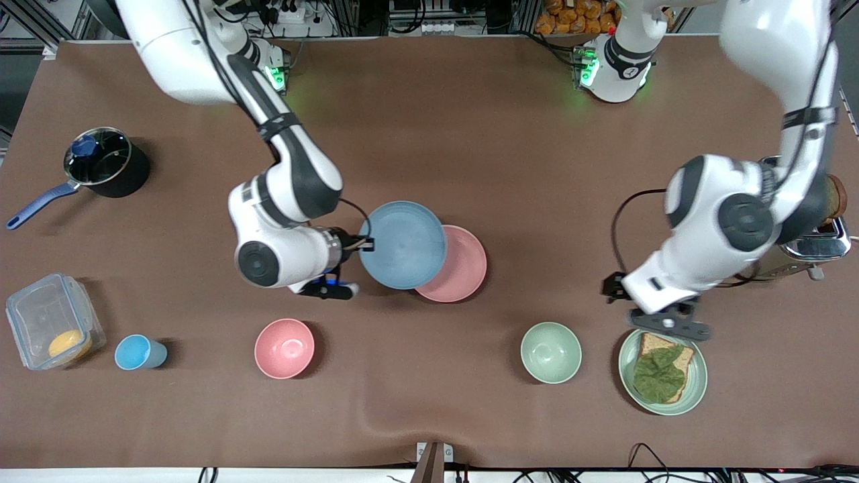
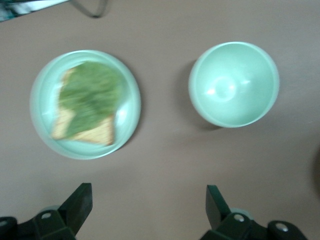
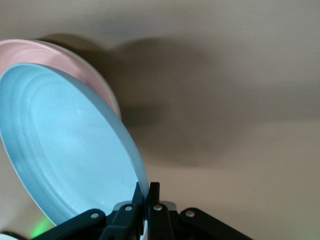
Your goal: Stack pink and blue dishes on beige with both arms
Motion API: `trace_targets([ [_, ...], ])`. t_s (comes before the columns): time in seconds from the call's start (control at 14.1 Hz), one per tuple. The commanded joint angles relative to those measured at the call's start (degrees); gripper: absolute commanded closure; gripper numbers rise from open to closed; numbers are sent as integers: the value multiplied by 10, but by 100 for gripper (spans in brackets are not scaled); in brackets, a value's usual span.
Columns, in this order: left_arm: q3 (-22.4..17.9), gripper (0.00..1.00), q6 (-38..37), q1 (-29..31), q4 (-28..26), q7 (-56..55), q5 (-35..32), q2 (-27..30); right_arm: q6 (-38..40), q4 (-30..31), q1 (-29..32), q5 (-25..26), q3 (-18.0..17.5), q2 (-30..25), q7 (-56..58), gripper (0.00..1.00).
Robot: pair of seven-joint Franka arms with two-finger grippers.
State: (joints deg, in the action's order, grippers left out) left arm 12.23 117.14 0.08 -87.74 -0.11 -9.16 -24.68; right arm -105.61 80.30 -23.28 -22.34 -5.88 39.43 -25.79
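My right gripper is shut on the rim of the light blue plate. It holds the plate tilted and lifted, partly over the pale pink plate, which lies flat on a beige plate near the table's middle. Only the beige plate's rim shows in my right wrist view. My left gripper hangs open and holds nothing, over bare table just beside the green plate with bread.
A green bowl, a pink bowl and a blue cup stand nearer the front camera. A clear box and a dark pot sit at the right arm's end. A toaster is at the left arm's end.
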Motion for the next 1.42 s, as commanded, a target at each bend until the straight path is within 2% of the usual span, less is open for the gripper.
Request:
trace_targets([
  [0.0,9,0,-73,37,-13,5,17,80,-70,-4,-25,-27,3,28,-13,100],
  [0.14,7,0,-125,67,-9,5,64,133,-108,-4,-43,-28,3,42,-21,100],
  [0.28,3,0,-168,86,-12,5,83,178,-128,-4,-53,-32,3,49,-30,100],
  [0.36,3,0,-180,89,-9,5,83,182,-129,-4,-52,-32,3,49,-25,73],
  [0.43,3,0,-185,91,-8,4,79,181,-129,-4,-52,-31,3,48,-30,1],
  [0.78,5,0,-185,89,-8,3,73,180,-108,-7,-14,-31,2,28,-19,0],
  [0.92,-1,0,-186,86,-17,12,79,190,-54,-10,7,-20,8,3,-16,0],
  [1.07,-40,0,-187,43,-47,17,79,212,15,-10,52,6,15,-24,39,0],
  [1.14,-78,0,-186,22,-61,22,82,228,45,-9,78,28,17,-41,74,0],
  [1.28,-144,0,-186,-26,-80,66,84,243,98,-8,128,99,16,-60,90,0],
  [1.35,-151,0,-187,-32,-82,74,84,252,115,-8,142,144,15,-70,97,0],
])
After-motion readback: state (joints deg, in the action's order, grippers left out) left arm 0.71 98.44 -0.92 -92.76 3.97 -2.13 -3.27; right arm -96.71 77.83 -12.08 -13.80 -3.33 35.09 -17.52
